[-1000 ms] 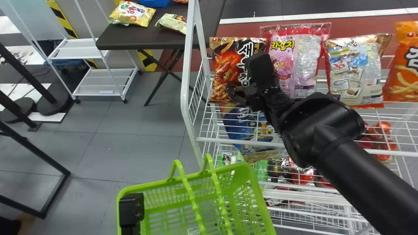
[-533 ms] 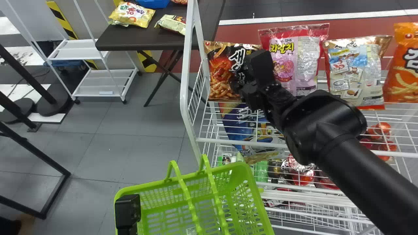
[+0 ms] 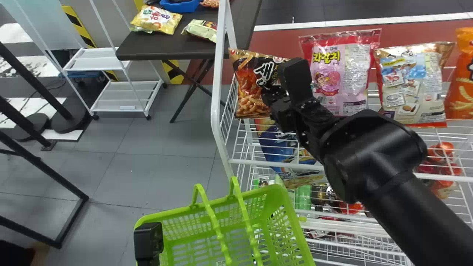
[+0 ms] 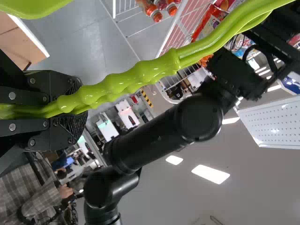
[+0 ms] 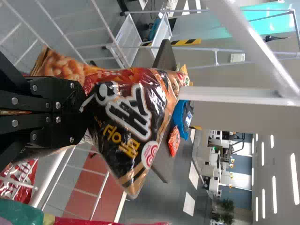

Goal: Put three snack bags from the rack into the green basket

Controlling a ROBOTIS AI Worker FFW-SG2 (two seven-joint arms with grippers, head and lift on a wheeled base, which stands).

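By the left edge of the rack (image 3: 215,99), with all three transfers into the green basket (image 3: 177,211) apparently left to be made, the prawn snack bag (image 3: 249,83) is pinched in closed right jaws, the handles (image 4: 131,80) in closed left jaws.

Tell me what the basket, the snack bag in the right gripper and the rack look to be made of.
The basket looks like glossy moulded plastic: one-colour lattice walls and shiny knobbed handles. The snack bag seems thin glossy plastic film, perhaps foil-lined, since it creases and reflects light. The rack looks like metal with smooth white paint or coating, going by its slender wire bars.
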